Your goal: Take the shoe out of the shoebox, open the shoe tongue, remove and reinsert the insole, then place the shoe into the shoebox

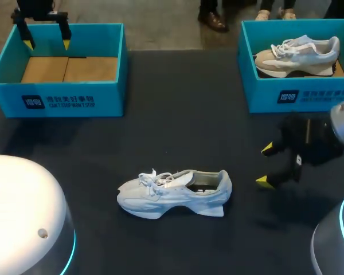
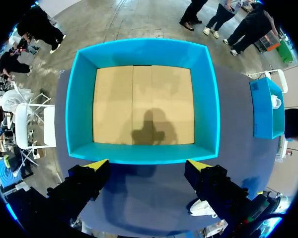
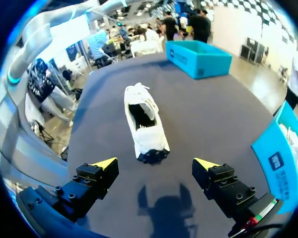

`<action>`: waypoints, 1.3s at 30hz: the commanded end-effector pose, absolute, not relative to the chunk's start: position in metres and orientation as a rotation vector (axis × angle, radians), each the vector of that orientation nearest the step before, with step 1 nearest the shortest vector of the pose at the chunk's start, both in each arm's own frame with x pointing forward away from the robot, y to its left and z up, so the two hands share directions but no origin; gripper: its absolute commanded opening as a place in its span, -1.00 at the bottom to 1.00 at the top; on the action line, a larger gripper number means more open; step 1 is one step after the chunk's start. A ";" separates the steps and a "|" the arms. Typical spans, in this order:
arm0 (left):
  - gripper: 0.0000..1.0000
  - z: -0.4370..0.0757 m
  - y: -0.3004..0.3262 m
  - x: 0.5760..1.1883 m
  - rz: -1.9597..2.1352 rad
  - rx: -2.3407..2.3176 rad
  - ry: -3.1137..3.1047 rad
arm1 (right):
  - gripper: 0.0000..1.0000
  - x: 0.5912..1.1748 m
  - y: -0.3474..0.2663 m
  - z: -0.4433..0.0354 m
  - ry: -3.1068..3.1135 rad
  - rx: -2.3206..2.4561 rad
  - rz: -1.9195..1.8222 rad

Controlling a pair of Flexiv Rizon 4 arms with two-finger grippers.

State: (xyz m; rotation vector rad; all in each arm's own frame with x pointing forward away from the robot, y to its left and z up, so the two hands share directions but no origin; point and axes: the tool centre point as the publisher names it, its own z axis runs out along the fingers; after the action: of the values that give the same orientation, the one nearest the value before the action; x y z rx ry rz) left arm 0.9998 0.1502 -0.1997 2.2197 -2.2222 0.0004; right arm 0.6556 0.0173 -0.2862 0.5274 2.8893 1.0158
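Note:
A pale white sneaker [image 1: 175,192] stands upright on the dark table, toe to the left, heel to the right; in the right wrist view the sneaker [image 3: 145,125] lies ahead of my right gripper [image 3: 156,163], heel nearest. My right gripper [image 1: 266,166] hovers open just right of the heel, nothing between its fingers. My left gripper [image 1: 46,36] hangs open over the back of the empty left blue shoebox [image 1: 60,69], whose cardboard floor [image 2: 143,104] shows bare below my left gripper [image 2: 148,164].
A second blue shoebox [image 1: 298,60] at the back right holds a beige and grey sneaker [image 1: 298,54]. In the right wrist view the left shoebox [image 3: 198,57] stands far ahead, and the right shoebox [image 3: 283,153] is beside the gripper.

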 end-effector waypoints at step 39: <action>1.00 -0.200 0.150 1.000 0.000 2.220 -2.222 | 1.00 0.678 0.027 -0.369 2.550 0.229 1.748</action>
State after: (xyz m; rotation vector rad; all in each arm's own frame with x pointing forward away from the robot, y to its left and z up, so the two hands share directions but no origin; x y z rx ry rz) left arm 0.9998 0.1502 -0.1997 2.2197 -2.2222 0.0003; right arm 0.6759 0.0224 -0.3682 0.2259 2.5431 1.7568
